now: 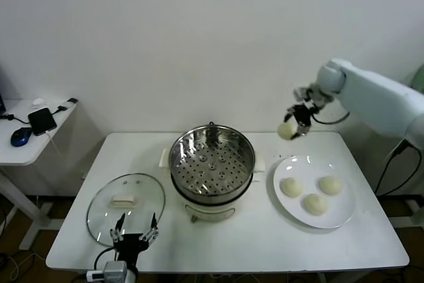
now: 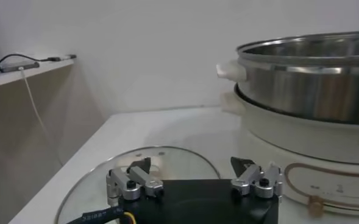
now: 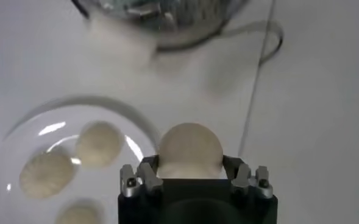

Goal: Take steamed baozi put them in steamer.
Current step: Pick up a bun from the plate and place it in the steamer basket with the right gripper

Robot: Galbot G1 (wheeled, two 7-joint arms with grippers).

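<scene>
The right gripper (image 1: pixel 296 124) is up in the air above the far edge of the plate (image 1: pixel 344 215), its fingers clamped on one baozi (image 3: pixel 190 150). Three more baozi (image 1: pixel 316 203) sit on the plate below. The steamer (image 1: pixel 212 164) stands to its left, tray bare. The left gripper (image 1: pixel 134 230) hangs open over the glass lid (image 1: pixel 106 213).

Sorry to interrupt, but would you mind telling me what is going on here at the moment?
The right end effector holds one small round cream-white bun in the air, above the table between the flat white plate and the round shiny steel steamer. Three more buns lie on that plate, and the steamer's perforated tray is empty. The left end effector waits open over the round glass lid.
</scene>
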